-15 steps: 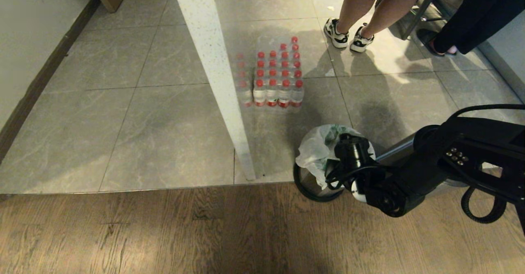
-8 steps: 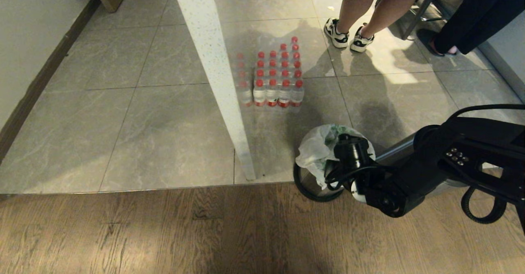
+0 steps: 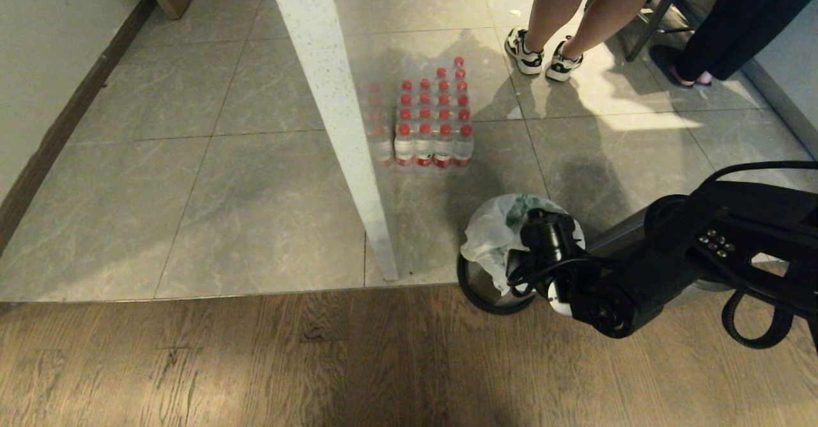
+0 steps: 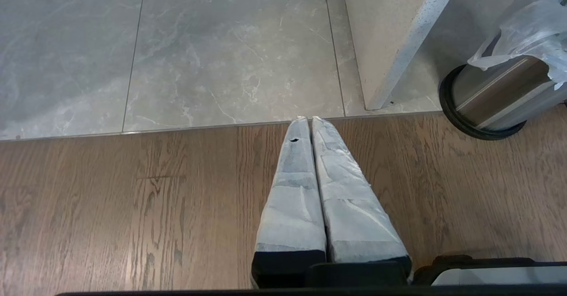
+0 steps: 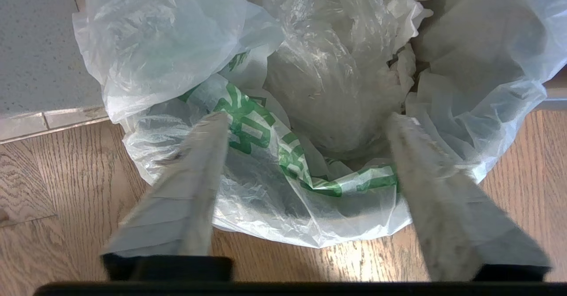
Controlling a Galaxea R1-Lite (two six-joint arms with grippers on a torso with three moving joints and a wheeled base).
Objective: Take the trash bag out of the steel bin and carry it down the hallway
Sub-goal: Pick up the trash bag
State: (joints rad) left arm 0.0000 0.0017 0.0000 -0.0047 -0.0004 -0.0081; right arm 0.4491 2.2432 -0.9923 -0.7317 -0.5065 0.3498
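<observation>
The right gripper (image 5: 305, 123) hangs directly over the mouth of the small round brushed-steel bin with its black rim ring (image 3: 476, 293), which stands partly on the brown wood floor (image 3: 255, 363) and partly on the grey marbled tiles (image 3: 255, 203). A second ago its fingers (image 5: 195, 167) were together; now they stand wide apart, one on each side of the crumpled rim of the thin translucent white trash bag with green printing (image 5: 248, 127), and nothing is clamped between them. The bag sits in the bin, its edges draped over the rim, with paler crumpled plastic inside. The opening reads as preparation for a grasp: the fingers would need to descend and close on a gathered fold of the printed plastic before any lift. The left gripper (image 4: 305, 125) is parked low over the wood floor, fingers pressed together, well apart from the bin. Beyond a white speckled post (image 3: 332, 120) lies a shrink-wrapped pack of red-capped water bottles (image 3: 428, 120), and two people's legs (image 3: 575, 11) stand farther off on the tiles.
</observation>
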